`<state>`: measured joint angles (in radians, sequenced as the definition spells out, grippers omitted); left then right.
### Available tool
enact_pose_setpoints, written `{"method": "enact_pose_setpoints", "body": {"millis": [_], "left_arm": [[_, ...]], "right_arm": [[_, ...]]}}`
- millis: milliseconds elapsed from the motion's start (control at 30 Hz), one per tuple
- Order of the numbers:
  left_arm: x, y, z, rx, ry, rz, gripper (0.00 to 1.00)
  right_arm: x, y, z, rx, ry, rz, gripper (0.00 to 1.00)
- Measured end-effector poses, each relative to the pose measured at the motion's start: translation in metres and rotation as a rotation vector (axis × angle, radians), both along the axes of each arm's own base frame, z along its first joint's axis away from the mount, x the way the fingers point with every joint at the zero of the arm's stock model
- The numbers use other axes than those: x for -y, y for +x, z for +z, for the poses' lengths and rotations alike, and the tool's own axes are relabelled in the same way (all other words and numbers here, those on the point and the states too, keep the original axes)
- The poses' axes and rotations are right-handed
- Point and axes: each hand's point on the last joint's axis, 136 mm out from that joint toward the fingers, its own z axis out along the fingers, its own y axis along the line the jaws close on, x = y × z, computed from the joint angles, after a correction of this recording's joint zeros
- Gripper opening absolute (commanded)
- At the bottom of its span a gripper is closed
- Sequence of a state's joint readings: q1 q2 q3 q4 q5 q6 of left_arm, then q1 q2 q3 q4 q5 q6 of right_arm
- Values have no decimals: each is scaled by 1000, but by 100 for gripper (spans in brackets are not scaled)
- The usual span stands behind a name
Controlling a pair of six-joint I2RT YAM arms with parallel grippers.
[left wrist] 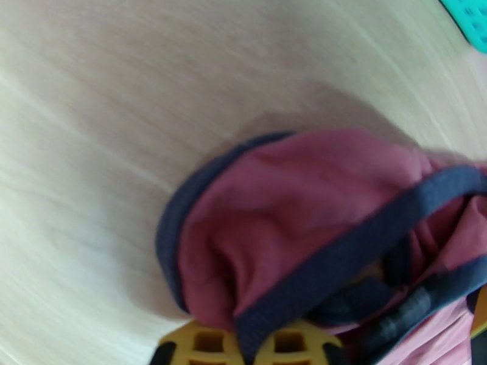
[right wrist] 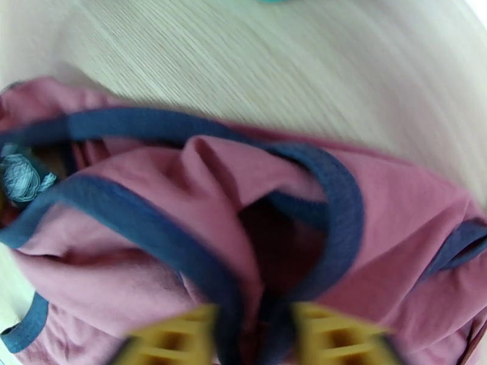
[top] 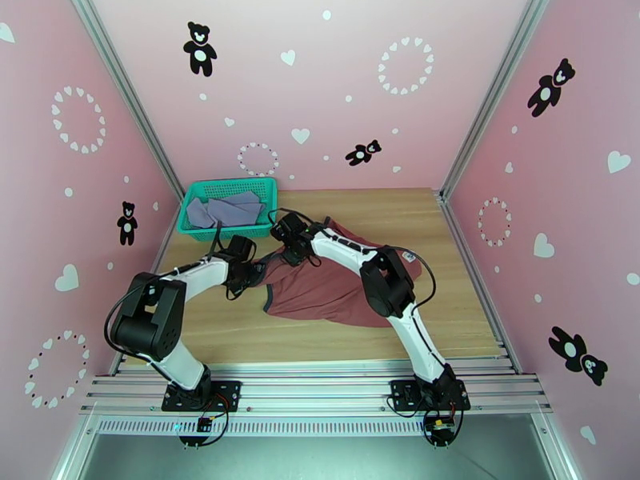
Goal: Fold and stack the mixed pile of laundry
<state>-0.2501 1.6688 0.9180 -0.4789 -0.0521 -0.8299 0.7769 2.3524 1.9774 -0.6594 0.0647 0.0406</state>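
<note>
- Where the two arms reach in toward each other, just left of the middle of the table [top: 460, 234], the rust-red tank top [top: 336, 294] lies on the wood. Most of it is spread flat toward the centre, and its left end is bunched up at the grippers.
- The left gripper [top: 258, 275] sits at the garment's left edge. In its wrist view the yellow fingers [left wrist: 204, 345] are clamped on the cloth, with a band of dark navy trim running down between them.
- The right gripper [top: 293, 251] is just beside it, on the far side of the same bunched end. Its wrist view shows its yellow fingers [right wrist: 332, 336] pinching a gathered fold of red fabric and navy trim, lifted into loose loops above the table.
- The two grippers are close together, both on the tank top's trimmed openings; which strap or armhole each one holds cannot be told through the blur.
- The grey-lavender shirt [top: 234, 210] lies crumpled inside the teal mesh basket [top: 226, 231] at the table's far left corner, apart from the tank top.
</note>
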Motion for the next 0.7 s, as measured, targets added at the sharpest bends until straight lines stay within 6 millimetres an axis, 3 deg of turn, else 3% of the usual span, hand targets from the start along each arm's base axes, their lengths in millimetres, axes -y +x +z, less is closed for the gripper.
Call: {"method": "enact_pose_setpoints", "body": {"millis": [100, 167, 267, 367, 467, 533, 600, 667, 700], "left_arm": [[3, 11, 13, 33, -2, -16, 0], [4, 19, 32, 72, -3, -31, 0], [5, 34, 92, 197, 1, -58, 0], [7, 52, 185, 393, -2, -90, 0], [8, 58, 281, 597, -8, -125, 0], [8, 55, 331, 698, -8, -142, 0], [7, 50, 364, 763, -5, -157, 0], [5, 45, 374, 779, 2, -165, 0], [5, 42, 371, 765, 7, -170, 0]], "right_arm": [[2, 4, 8, 17, -16, -9, 0], [4, 4, 15, 27, -20, -9, 0], [11, -1, 38, 38, -29, -3, 0], [18, -8, 90, 81, 13, 4, 0], [24, -22, 168, 158, 116, 23, 0], [30, -34, 224, 222, 198, 47, 0], [38, -49, 275, 288, 275, 73, 10], [44, -60, 308, 338, 319, 108, 20], [43, -63, 313, 346, 328, 122, 24]]}}
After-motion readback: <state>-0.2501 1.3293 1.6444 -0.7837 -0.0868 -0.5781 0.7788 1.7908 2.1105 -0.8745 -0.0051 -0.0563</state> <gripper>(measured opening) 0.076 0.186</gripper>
